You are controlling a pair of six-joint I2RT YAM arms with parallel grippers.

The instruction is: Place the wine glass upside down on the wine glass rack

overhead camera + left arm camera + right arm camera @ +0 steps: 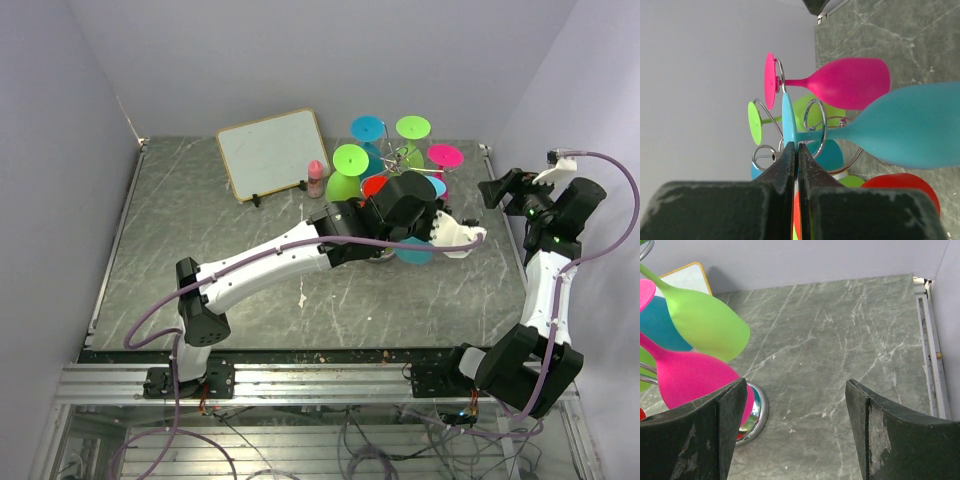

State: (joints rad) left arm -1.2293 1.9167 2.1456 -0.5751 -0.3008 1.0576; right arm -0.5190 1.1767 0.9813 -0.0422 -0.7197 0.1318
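A teal wine glass (910,125) hangs bowl-down at the silver wire wine glass rack (823,120), its stem lying through a wire loop. My left gripper (795,146) is shut on the thin edge of its foot disc. From above, the left gripper (435,218) partly covers that foot, and the teal bowl (415,256) shows below it. The rack (400,155) also carries pink (850,82), green (755,122) and red (905,187) glasses. My right gripper (795,385) is open over bare table right of the rack's shiny round base (757,415). It holds nothing.
A white board (272,152) leans at the back, with a small pink bottle (316,178) beside it. Walls close in the table on the left, back and right. The right arm (545,260) stands near the right edge.
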